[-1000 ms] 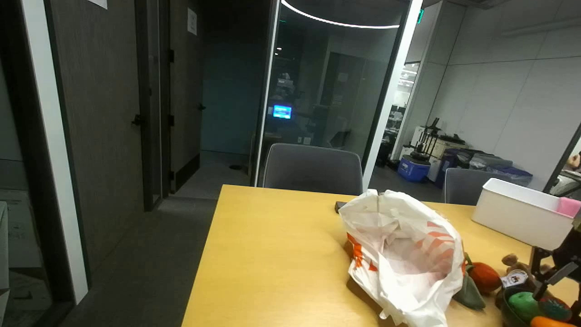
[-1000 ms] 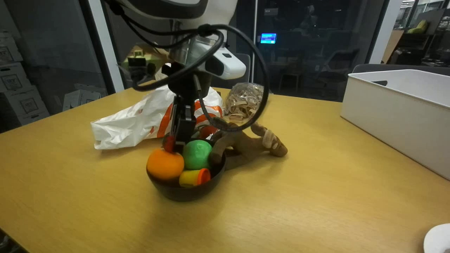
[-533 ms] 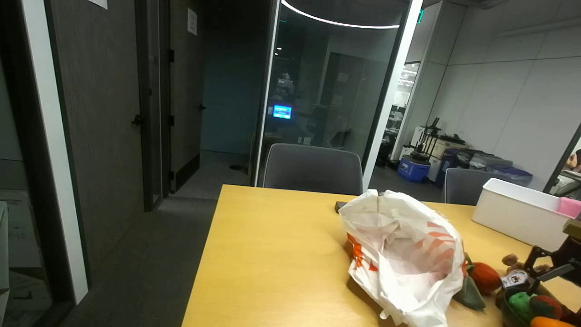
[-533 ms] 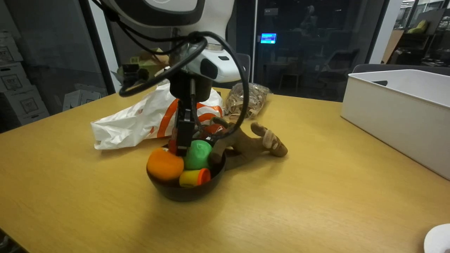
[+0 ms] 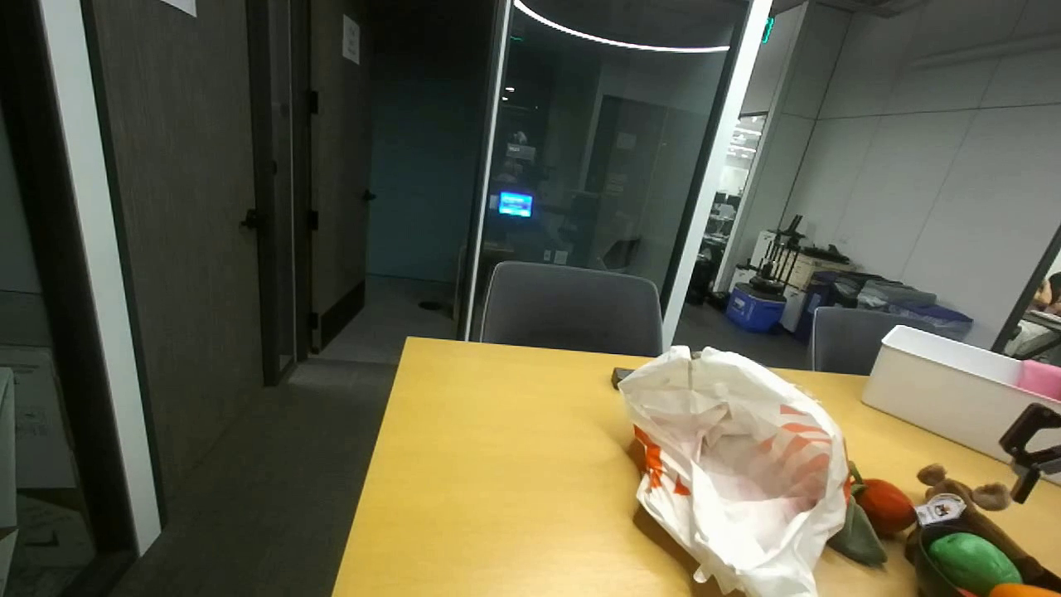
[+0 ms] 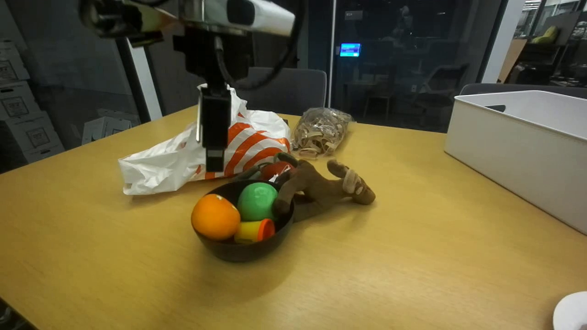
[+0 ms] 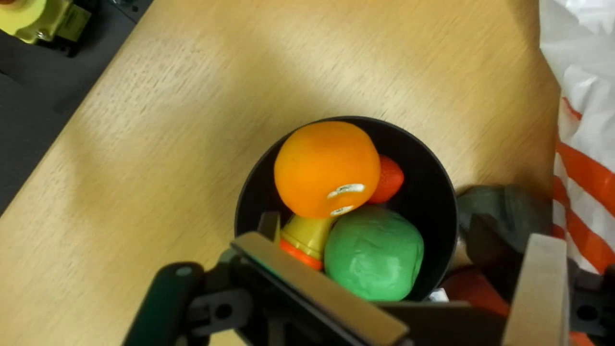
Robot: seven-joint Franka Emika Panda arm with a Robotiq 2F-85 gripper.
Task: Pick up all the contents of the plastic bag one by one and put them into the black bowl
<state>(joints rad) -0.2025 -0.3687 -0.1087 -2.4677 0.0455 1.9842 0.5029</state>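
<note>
Four things show in the black bowl (image 6: 243, 253) below me: an orange ball (image 7: 326, 163) with two white patches, a green ball (image 7: 377, 254), a yellow tub (image 7: 310, 233) with an orange rim and, partly hidden by the orange ball, a red strawberry-like piece (image 7: 389, 180). My gripper (image 6: 214, 158) hangs above, apart from them all, and in the wrist view its pads (image 7: 538, 288) are spread wide. Beside the bowl lies a brown plush toy (image 6: 321, 188), one limb reaching over the rim; its white tag (image 5: 941, 508) bears a small dark mark, and any print there is too fine for me to read. A red round thing (image 5: 885, 506) and a grey-green thing (image 5: 859, 537) lie on the table (image 6: 412, 229) between the bowl and the white plastic bag (image 6: 257, 146), whose print I make out only as orange stripes. Behind the toy in an exterior view sits a clear packet (image 6: 321, 130) of tan strips. Stacked boxes (image 6: 16, 107) carry dark square labels, their lettering too small and blurred for me to read
</note>
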